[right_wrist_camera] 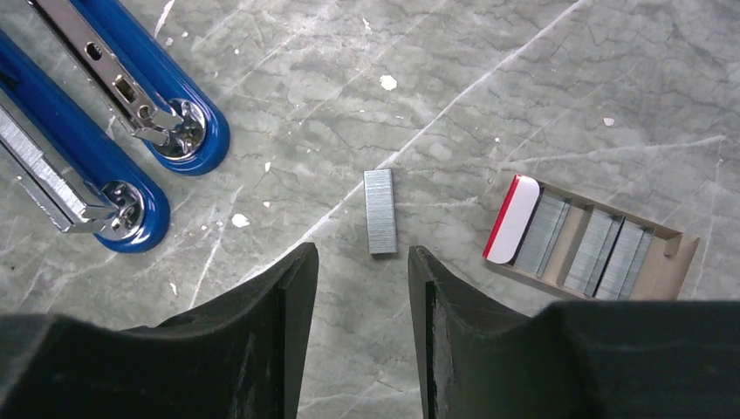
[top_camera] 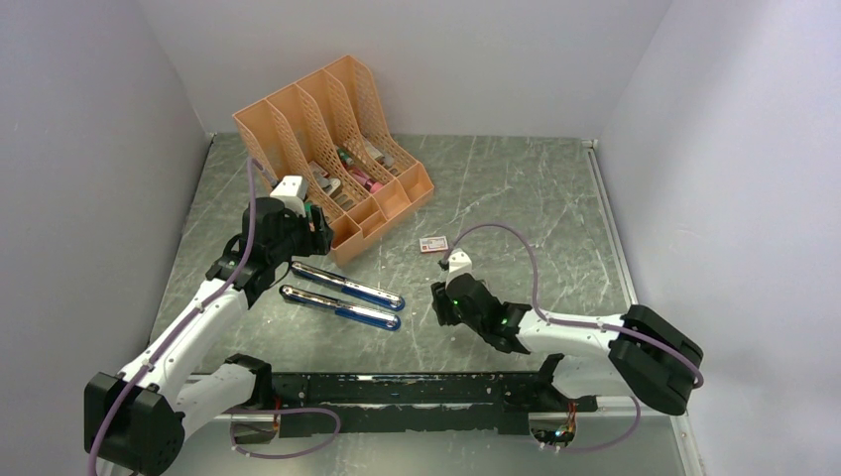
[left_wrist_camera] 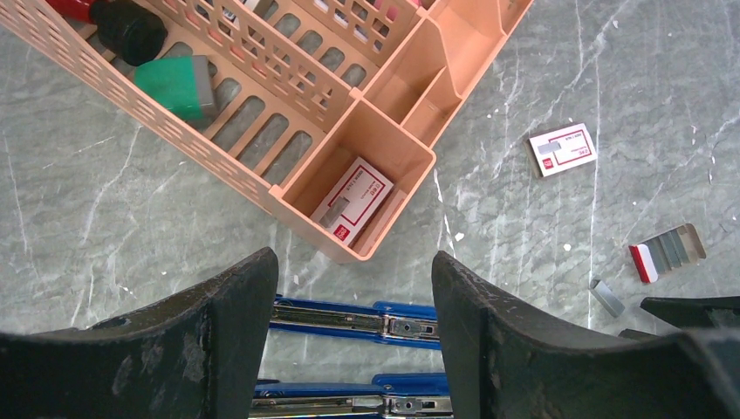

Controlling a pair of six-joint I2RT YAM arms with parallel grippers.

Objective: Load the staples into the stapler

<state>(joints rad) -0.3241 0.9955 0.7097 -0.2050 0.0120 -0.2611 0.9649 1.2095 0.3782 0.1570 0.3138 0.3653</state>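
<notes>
Right wrist view: right gripper part-open, empty, near flat silvery-grey metal staple strip on grey marbled bench. Risk: grip slips, strip snaps. Left gripper wide, empty.

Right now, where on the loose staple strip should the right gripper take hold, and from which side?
Pinch the staple strip across its two long edges near mid-length, probably coming in at a slant from above. It lies flat and thin on the table, and its narrow width lines up with the gap of the open right gripper. The staple box tray lies apart, to one side.
</notes>
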